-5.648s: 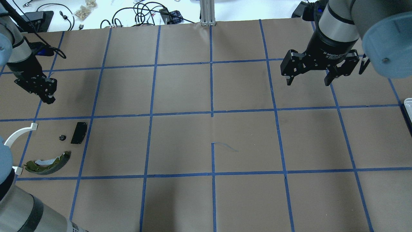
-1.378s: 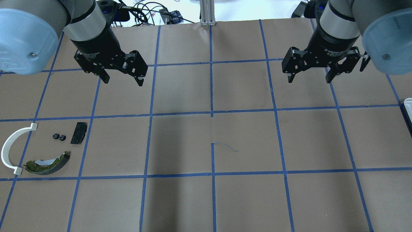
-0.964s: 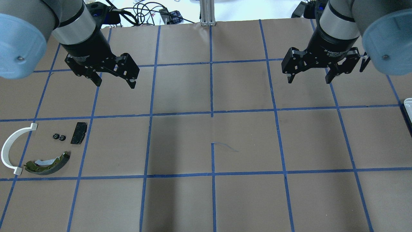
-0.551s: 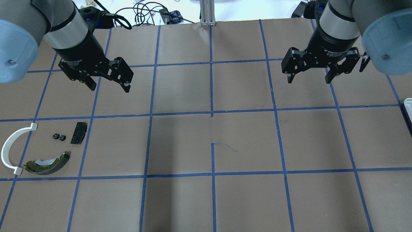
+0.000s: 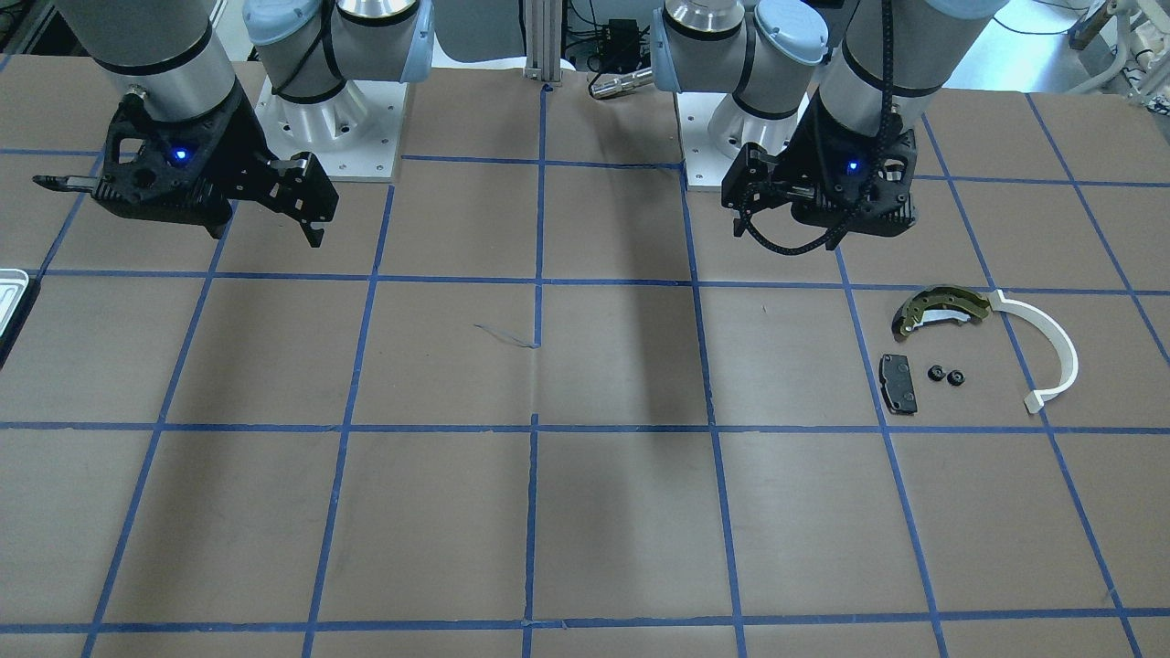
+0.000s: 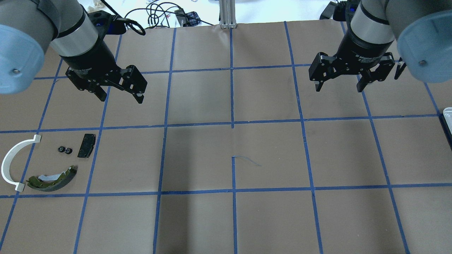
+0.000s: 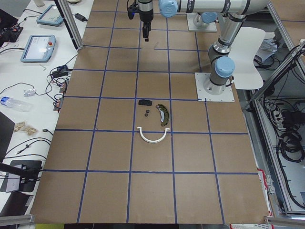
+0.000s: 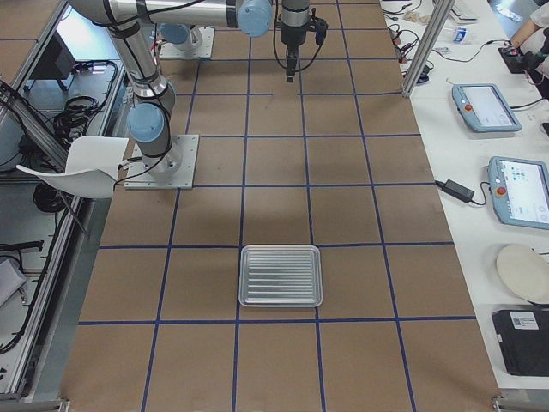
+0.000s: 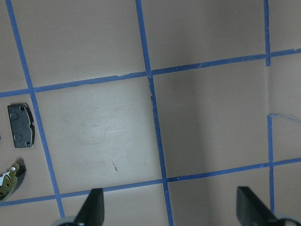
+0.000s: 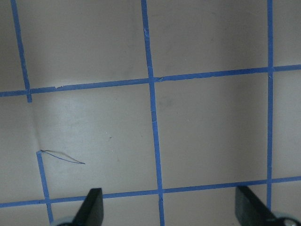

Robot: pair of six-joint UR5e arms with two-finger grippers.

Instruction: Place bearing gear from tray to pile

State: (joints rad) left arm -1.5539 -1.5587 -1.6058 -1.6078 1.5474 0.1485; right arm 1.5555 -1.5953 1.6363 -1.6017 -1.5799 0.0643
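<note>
Two small black bearing gears (image 6: pixel 65 150) lie side by side on the paper at the left, among the pile: a black pad (image 6: pixel 87 145), an olive-gold brake shoe (image 6: pixel 53 179) and a white arc (image 6: pixel 14 162). My left gripper (image 6: pixel 121 99) is open and empty, hovering behind the pile and to its right. My right gripper (image 6: pixel 339 89) is open and empty at the back right. The tray (image 8: pixel 280 275) lies bare at the far right; only its corner (image 6: pixel 447 115) shows in the overhead view. The left wrist view shows the pad (image 9: pixel 21 125) and the shoe's tip (image 9: pixel 9 181).
Brown paper with a blue tape grid (image 6: pixel 232 124) covers the table. Cables and small items (image 6: pixel 155 14) lie past the back edge. Both robot bases (image 5: pixel 329 119) stand at the robot's side of the table. A loose tape curl (image 6: pixel 247 160) sits mid-table.
A second bearing gear now lies beside the first in the pile. My left gripper went from the far left up and to the right, then drifted left and forward. The right arm has barely moved.
</note>
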